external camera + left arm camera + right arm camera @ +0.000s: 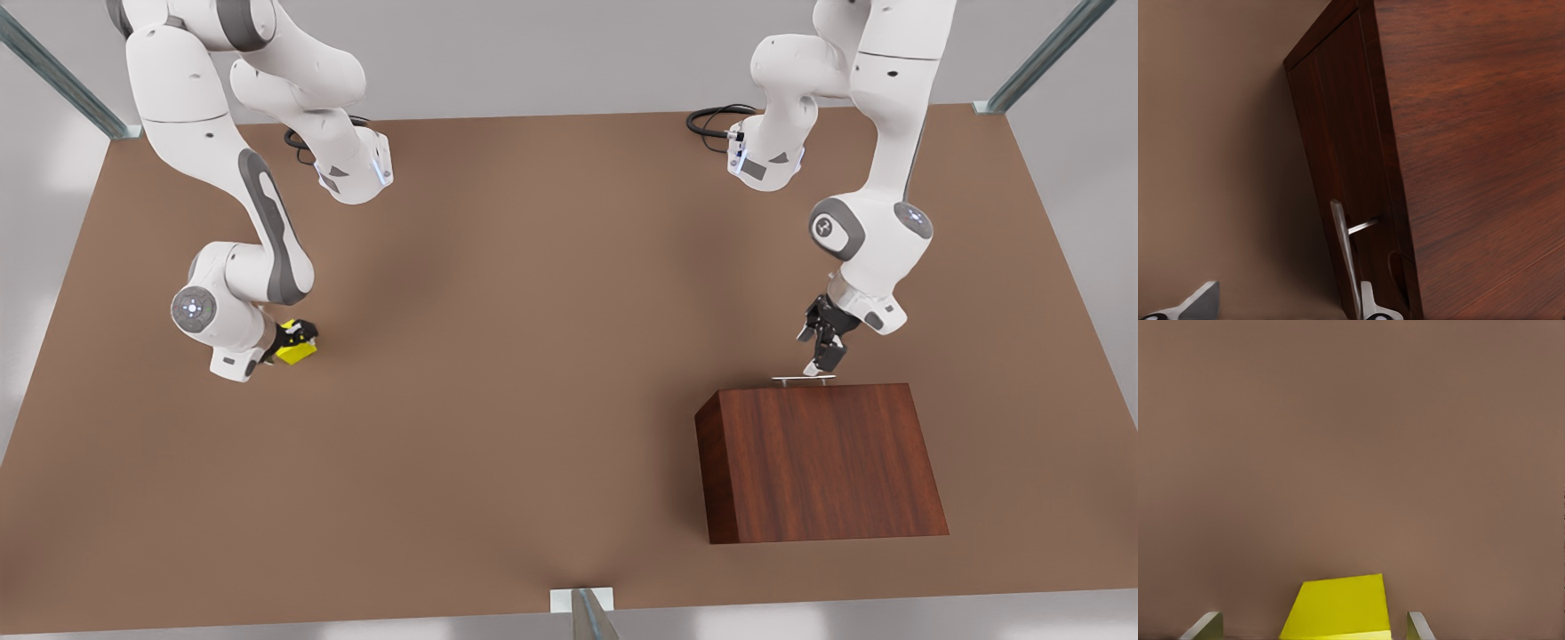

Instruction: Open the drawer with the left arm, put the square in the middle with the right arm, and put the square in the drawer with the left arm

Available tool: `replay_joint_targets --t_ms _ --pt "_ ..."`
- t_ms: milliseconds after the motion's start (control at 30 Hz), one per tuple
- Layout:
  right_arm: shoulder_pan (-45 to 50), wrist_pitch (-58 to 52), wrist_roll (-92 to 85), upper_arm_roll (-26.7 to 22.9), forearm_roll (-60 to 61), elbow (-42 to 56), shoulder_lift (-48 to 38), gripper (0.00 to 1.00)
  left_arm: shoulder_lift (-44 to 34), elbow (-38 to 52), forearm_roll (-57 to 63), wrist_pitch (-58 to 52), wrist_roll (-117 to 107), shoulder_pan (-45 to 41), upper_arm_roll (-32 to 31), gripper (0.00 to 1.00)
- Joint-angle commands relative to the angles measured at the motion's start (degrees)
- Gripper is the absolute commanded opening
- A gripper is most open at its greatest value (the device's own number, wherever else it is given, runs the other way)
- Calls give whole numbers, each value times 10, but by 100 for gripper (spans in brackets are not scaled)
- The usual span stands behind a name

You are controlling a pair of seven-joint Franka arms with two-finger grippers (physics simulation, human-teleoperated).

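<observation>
The yellow square lies on the brown table at the front view's left. My right gripper is low over it, open; in the right wrist view its fingertips stand on either side of the square with gaps. The drawer sits shut in the wooden cabinet at the front view's right. Its silver handle juts out on the far side. My left gripper hangs right at the handle, open, and the bar lies between its fingers, close to one of them.
The middle of the table is bare brown surface between the two arms. Both arm bases stand at the far edge with black cables. Metal frame posts mark the table's near edge and far corners.
</observation>
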Motion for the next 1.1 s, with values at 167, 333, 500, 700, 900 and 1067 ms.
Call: replay_joint_targets --t_ms 167,333,500,700,900,1067 --pt "-1 15 -65 0 -6 -12 12 100 8 16 -41 2 0 -1 1 100" --pt "-3 58 -99 -4 -12 -29 16 100 28 20 -41 12 0 -6 1 100" --pt "-5 62 -99 -16 -12 -34 19 100 38 20 -41 19 0 -10 1 100" --pt "-5 88 -90 -16 -11 -60 19 100 41 20 -42 19 0 -12 0 100" --pt "-10 91 -96 -20 -11 -67 18 100 43 20 -43 18 0 -12 1 100" --pt "-9 89 -93 -20 -11 -66 19 68 38 15 -48 14 -1 -17 1 100"
